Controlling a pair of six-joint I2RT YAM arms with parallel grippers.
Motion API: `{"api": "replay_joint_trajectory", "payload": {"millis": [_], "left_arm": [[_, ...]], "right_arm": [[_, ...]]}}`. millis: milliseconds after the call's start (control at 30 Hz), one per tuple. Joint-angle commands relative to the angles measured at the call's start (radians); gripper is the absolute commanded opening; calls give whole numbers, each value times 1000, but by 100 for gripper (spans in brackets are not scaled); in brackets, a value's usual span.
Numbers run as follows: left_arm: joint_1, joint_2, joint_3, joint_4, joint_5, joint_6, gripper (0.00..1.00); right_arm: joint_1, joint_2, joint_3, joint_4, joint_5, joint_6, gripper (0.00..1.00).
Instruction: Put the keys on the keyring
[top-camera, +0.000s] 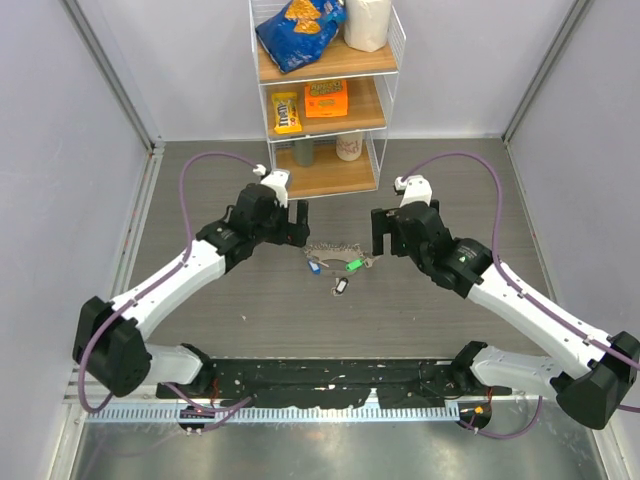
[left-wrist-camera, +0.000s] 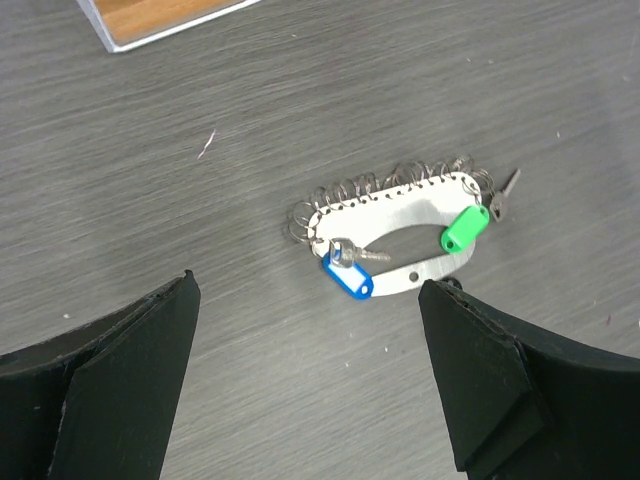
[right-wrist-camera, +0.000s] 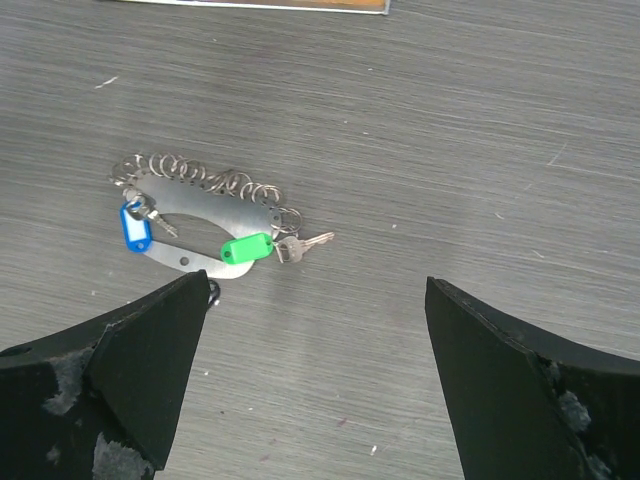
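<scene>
Grippers: left gripper (left-wrist-camera: 308, 290), right gripper (right-wrist-camera: 318, 283) released, empty
keyring (left-wrist-camera: 390, 212): blue key (left-wrist-camera: 348, 275), green key (left-wrist-camera: 465, 228) touching it
third key (top-camera: 341, 286): apart, tiny, blurry

The left arm (top-camera: 190, 268) and the right arm (top-camera: 535, 310) are built alike: smooth white links joined by chunky black joint housings, with a large rounded black block at the lower joint. A purple cable (top-camera: 195, 175) loops along each arm up to the wrist, where a small white camera housing (top-camera: 272, 180) sits above a boxy black gripper body. The left gripper (left-wrist-camera: 308, 285) has broad, matt black, wedge-shaped fingers (left-wrist-camera: 125, 385) with bevelled edges. The right gripper (right-wrist-camera: 318, 283) has fingers (right-wrist-camera: 130, 385) of the same shape, scuffed with whitish flecks. A tiny green spot (top-camera: 463, 257) shows on the right arm's black wrist section.
</scene>
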Motion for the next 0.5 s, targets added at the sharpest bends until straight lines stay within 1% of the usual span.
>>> {"api": "replay_joint_trajectory", "payload": {"millis": [0, 33, 233, 433, 467], "left_arm": [[52, 72, 32, 103, 120, -114, 99], [58, 95, 40, 102, 130, -124, 97], [90, 214, 75, 100, 148, -160, 91], [109, 319, 97, 141, 208, -194, 77], [109, 327, 98, 151, 219, -200, 76]], "right_arm": [[-1, 9, -7, 73, -61, 38, 96], [-2, 6, -15, 82, -65, 38, 96], [-1, -25, -55, 97, -78, 27, 96], [-9, -34, -81, 126, 13, 35, 96], [-27, -14, -84, 154, 5, 40, 98]]}}
